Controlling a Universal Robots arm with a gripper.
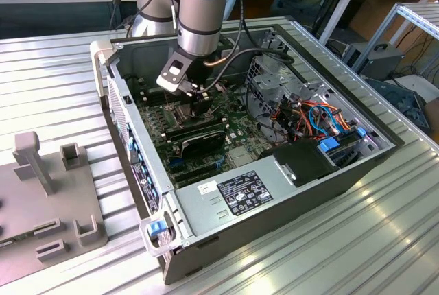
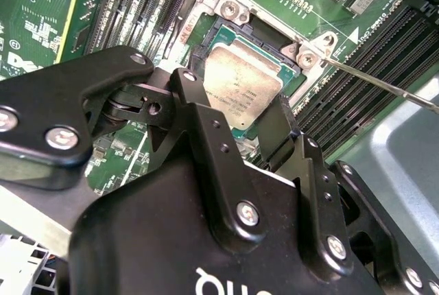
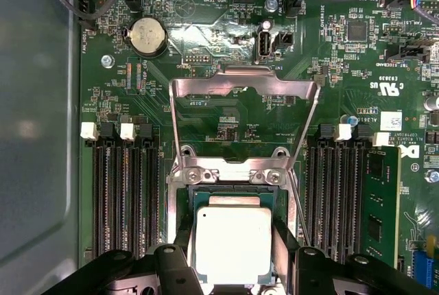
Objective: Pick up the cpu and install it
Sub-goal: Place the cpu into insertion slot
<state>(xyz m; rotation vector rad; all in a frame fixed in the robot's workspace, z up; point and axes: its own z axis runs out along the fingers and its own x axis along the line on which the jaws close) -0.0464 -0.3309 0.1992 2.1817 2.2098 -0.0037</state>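
Observation:
The cpu [image 3: 232, 243] [image 2: 240, 86] is a flat square chip with a dull silver top. It sits between my two black fingers, just over the open socket [image 3: 230, 192] [image 2: 254, 34] on the green motherboard [image 3: 226, 48]. My gripper [image 3: 232, 257] [image 2: 240, 106] is shut on the cpu's two opposite edges. The socket's hinged metal plate [image 3: 243, 82] stands flipped up beyond the socket. In the exterior view my gripper [image 1: 201, 99] reaches down into the open computer case [image 1: 343, 171], and the cpu is hidden under it.
Black memory slots [image 3: 127, 199] flank the socket, with a memory stick [image 3: 381, 206] in one. The thin socket lever [image 2: 384, 86] juts out beside it. A coin battery [image 3: 149, 36], a power supply [image 1: 233, 195], coloured cables [image 1: 315, 113] and a grey fixture [image 1: 48, 199] are nearby.

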